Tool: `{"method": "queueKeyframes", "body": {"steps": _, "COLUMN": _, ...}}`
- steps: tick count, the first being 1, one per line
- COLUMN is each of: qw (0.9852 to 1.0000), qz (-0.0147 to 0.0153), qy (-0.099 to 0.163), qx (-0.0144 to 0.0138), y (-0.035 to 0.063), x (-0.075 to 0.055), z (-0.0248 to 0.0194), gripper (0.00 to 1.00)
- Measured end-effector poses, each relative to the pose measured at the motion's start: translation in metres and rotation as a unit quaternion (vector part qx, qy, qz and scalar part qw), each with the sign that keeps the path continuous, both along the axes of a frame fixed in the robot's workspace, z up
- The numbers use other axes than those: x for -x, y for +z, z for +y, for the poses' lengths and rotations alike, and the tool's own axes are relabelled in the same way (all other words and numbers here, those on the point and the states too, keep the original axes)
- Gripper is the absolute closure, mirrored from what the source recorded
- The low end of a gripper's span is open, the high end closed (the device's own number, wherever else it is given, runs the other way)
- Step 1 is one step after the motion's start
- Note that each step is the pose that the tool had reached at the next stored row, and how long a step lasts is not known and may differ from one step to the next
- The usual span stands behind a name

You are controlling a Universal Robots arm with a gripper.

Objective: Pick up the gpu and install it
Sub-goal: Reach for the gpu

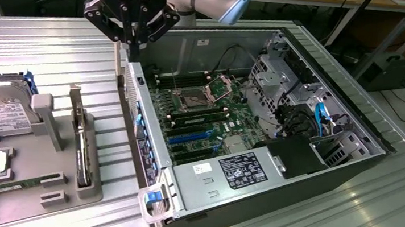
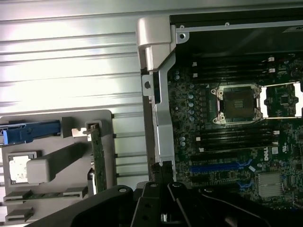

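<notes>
Ribbed metal tabletop carries every part of the work. The gripper hangs over the rear wall of the open computer case, at the end of that wall nearest the processor socket. Its fingers are clenched together, with nothing seen between them.

Inside the case, the motherboard lies face-up. Its blue expansion slots are unoccupied, so the receiving site is exposed from above.

Outside the case, beside the rear wall, stands a grey fixture tray. The gpu sits on edge in a tray slot, probably so that its upper edge is open to a pinch grasp. It is not yet lifted. The hard drive and memory stick occupy pockets farther from the case.
</notes>
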State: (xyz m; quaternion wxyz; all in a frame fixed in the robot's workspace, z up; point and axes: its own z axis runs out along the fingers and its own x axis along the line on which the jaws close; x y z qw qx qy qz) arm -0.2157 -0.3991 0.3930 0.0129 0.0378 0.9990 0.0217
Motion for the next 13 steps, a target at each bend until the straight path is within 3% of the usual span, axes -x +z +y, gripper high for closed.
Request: {"method": "queueKeyframes", "body": {"steps": 13, "qw": 1.0000, "qz": 0.0000, "qy": 0.000, "qx": 0.0000, "y": -0.0002, "x": 0.018, "z": -0.0001, "gripper": 0.89}}
